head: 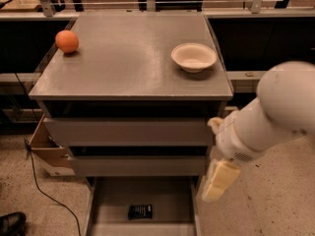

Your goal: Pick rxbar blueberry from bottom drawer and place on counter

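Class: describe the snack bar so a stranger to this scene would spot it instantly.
From the grey counter go down to the pulled-out bottom drawer, just left of the cream pincer. The rxbar blueberry lies on its floor: small, dark, rectangular, unlike the round orange fruit and pale bowl up top.

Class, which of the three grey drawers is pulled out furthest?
The bottom drawer: lowest, its floor showing, holding the rxbar blueberry; the gripper hangs to its right.
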`<state>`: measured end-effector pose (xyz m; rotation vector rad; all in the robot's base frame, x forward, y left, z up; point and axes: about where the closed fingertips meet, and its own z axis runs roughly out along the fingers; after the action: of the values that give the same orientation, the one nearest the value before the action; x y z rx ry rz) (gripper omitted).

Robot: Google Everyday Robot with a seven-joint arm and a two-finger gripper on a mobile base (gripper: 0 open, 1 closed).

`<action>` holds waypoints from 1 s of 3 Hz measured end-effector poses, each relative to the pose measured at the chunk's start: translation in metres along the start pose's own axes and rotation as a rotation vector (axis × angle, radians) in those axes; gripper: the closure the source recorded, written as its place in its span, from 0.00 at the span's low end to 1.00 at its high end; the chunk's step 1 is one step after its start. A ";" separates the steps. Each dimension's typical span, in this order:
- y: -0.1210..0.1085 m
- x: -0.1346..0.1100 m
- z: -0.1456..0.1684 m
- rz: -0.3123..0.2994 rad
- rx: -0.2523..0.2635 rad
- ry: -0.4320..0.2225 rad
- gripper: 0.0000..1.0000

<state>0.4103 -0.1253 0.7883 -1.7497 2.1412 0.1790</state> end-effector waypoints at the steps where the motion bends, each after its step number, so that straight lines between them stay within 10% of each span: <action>1: 0.025 -0.002 0.055 -0.021 -0.035 -0.025 0.00; 2: 0.061 -0.015 0.120 -0.033 -0.095 -0.046 0.00; 3: 0.061 -0.015 0.120 -0.034 -0.093 -0.047 0.00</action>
<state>0.3775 -0.0589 0.6744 -1.8136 2.0998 0.3127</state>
